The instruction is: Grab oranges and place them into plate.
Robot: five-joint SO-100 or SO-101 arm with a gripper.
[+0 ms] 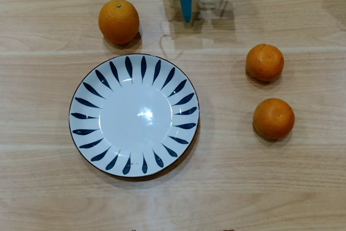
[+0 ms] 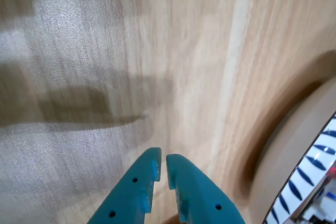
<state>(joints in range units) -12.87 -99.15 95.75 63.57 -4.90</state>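
end effector (image 2: 161, 167): teal, fingers nearly together w/ only a thin slit between tips, nothing held; empty per wrist view. In overhead view (image 1: 187, 19) points down-frame from top edge, tip over bare wood, apart from all fruit.
why there: prob. a start/rest pose, no orange approached yet; judged only.
tabletop (image 1: 227, 177): light wood grain, bears everything; end effector shadow on it in wrist view.
plate (image 1: 134, 115): just below end effector in overhead view, left of centre, empty; white w/ dark blue leaf strokes round rim, thin dark edge, glare spot mid. Rim edge visible at right of wrist view (image 2: 315, 166).
large orange (image 1: 119, 21): nearest fruit, left of end effector, just beside plate's upper rim, not on it; brighter, dimpled, small stem dot.
upper small orange (image 1: 265, 62): right side, well apart from plate; darker, creased top.
lower small orange (image 1: 273, 118): just below its twin, not touching; darker, smooth-ish.
progress: none of 3 in plate.
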